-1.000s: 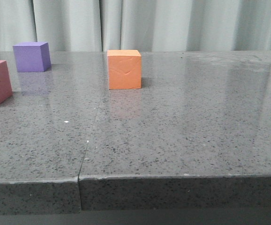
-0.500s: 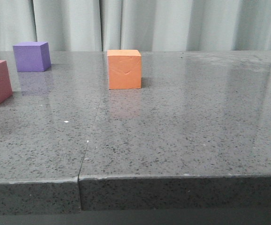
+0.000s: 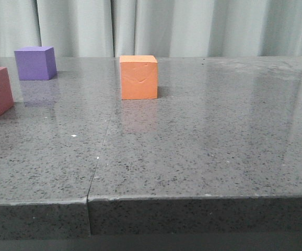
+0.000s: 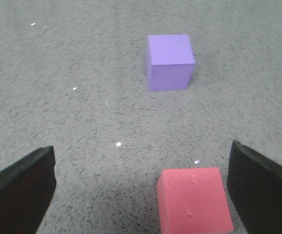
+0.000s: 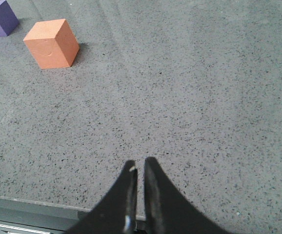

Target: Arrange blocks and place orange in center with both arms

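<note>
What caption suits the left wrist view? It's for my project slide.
Open left gripper above the grey table, pink block between its fingers, purple block beyond.

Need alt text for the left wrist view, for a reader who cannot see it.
The open left gripper hangs over a speckled grey table, its dark fingers wide apart with a pink cube between them, nearer one finger. A purple cube sits farther off.
</note>
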Controlling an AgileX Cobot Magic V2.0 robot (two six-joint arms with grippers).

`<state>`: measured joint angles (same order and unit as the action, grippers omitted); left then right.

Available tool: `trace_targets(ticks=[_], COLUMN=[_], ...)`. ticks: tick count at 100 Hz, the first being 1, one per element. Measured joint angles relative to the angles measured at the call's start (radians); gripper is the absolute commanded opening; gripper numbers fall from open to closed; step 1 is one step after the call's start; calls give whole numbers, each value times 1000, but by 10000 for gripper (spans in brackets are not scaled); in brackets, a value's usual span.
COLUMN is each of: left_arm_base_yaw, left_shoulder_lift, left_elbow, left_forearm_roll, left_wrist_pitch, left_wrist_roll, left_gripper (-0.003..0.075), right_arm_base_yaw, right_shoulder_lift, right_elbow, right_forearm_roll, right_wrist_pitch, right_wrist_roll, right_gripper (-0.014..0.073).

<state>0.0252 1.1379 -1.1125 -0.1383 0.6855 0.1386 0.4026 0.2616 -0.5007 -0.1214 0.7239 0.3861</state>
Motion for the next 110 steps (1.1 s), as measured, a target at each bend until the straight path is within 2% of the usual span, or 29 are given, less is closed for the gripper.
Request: trace_targets(ticks=[20,33,46,79,110], left_arm_base_yaw=[0,0,-4,-147,-307], left_shoulder_lift=[105,189,265,418,544], left_elbow=[-140,-241,-333,-485,-572], left_forearm_roll=[-260,-398,-458,-468,-403], left_wrist_pitch=[158,261,340,396,374], left_wrist_roll=[431,632,780,944,963], left_gripper=[638,638,638,638,638], right_arm_base_yaw=[0,0,0,0,0], right_shoulder_lift=[0,0,0,0,0], right_elbow=[0,0,0,0,0], right_forearm_roll=[0,0,0,0,0], right_wrist_pitch=[0,0,0,0,0], right_wrist_roll=[0,0,0,0,0], right_gripper=[57,57,57,57,57])
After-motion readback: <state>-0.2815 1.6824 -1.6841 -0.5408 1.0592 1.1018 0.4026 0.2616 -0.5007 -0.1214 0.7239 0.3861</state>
